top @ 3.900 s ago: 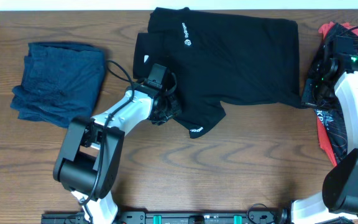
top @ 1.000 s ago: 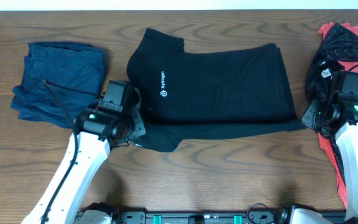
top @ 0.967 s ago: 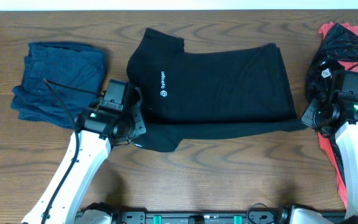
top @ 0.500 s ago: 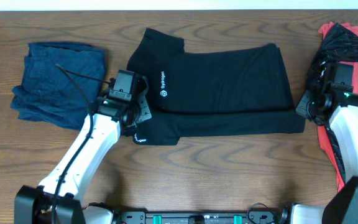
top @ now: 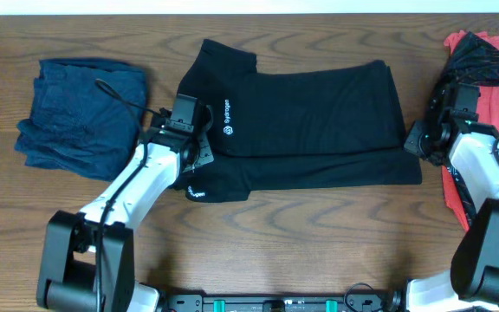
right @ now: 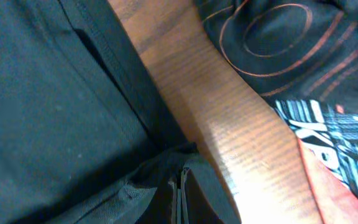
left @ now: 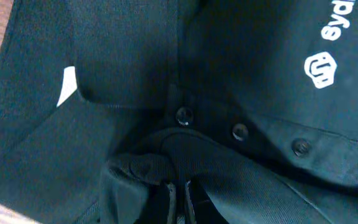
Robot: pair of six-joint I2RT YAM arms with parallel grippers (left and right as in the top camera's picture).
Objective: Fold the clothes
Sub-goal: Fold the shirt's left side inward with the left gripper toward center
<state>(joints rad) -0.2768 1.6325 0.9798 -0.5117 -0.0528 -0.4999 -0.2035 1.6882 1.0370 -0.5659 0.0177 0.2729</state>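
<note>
While the left gripper (left: 179, 191) is pinching a bunched fold of the black T-shirt (left: 129, 74), its two fingers are pressing almost together, with only a thin bit of cloth between them. Just above that fold, three small buttons (left: 183, 115) are showing, and a white logo (left: 321, 68) is sitting off to the right.

The right gripper (right: 180, 185) is squeezing tight too, and it is holding a little lump of the same shirt at its right edge. Beside it a strip of brown table (right: 229, 124) is showing, and past that the red and black tops (right: 303, 56) are lying.

From above, the shirt is lying flat in the middle of the table, folded along its front edge, with one gripper at each end. The dark blue garment (top: 81, 113) is lying well apart on the left. The fingertips are hiding under the wrists from above, and up close the dark cloth is making them hard to see.
</note>
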